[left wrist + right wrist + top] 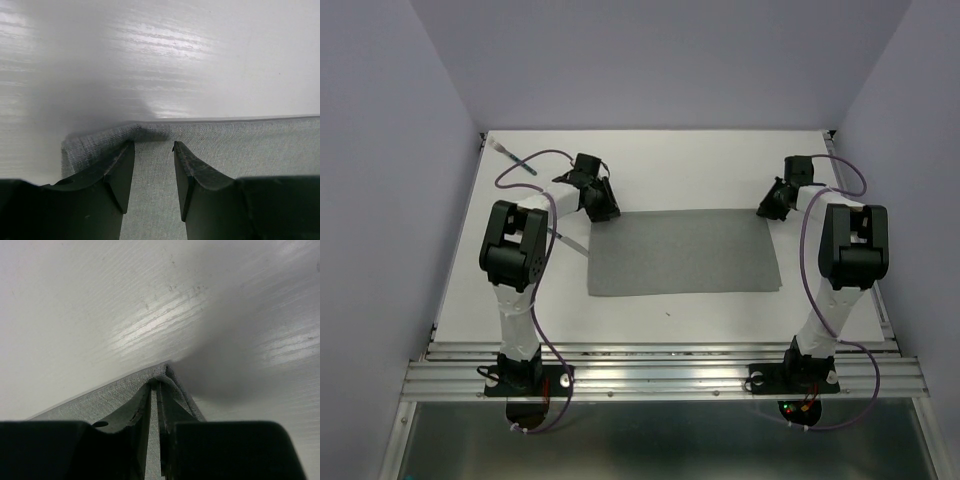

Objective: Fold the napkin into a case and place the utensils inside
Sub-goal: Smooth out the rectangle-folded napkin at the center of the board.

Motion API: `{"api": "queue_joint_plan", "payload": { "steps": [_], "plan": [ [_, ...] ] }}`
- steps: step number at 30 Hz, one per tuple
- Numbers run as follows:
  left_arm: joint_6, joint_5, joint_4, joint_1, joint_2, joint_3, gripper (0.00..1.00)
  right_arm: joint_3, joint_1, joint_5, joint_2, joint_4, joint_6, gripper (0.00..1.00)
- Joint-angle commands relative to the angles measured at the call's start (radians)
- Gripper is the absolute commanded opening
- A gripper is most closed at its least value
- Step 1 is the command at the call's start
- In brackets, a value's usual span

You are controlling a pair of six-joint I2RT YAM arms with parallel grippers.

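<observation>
The grey napkin point(682, 252) lies spread flat as a single sheet in the middle of the white table; no case is in view. My left gripper point(601, 206) is at its far left corner. In the left wrist view it point(153, 145) stands open, fingertips down on the napkin point(240, 145) just inside a puckered far edge. My right gripper point(772, 208) is at the far right corner, shut on the napkin point(105, 397), with the cloth bunched round its tips point(159, 382). One teal-handled utensil point(517, 163) lies at the table's far left corner. A slim silver end point(572, 241) shows beside the left arm.
Purple walls close in the table on the left, the back and the right. An aluminium rail point(660, 375) with both arm bases runs along the near edge. Purple cables point(535, 160) loop off each arm. Bare white table point(690, 170) lies beyond the napkin.
</observation>
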Motion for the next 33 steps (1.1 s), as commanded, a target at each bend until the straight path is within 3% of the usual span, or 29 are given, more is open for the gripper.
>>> {"api": "queue_joint_plan", "payload": {
  "steps": [1, 16, 26, 33],
  "plan": [
    [0.019, -0.021, -0.023, 0.015, 0.016, 0.042, 0.48, -0.012, -0.006, -0.009, -0.017, 0.013, -0.015, 0.15],
    [0.006, -0.049, 0.009, 0.064, 0.007, -0.01, 0.48, -0.02, -0.016, 0.025, -0.02, 0.011, -0.033, 0.15],
    [-0.033, -0.001, 0.07, 0.002, -0.011, -0.123, 0.47, -0.018, -0.045, 0.05, -0.023, -0.007, -0.023, 0.14],
    [-0.028, -0.021, 0.055, -0.005, -0.042, -0.117, 0.47, 0.002, -0.045, 0.051, -0.016, -0.021, -0.027, 0.14]
  ]
}}
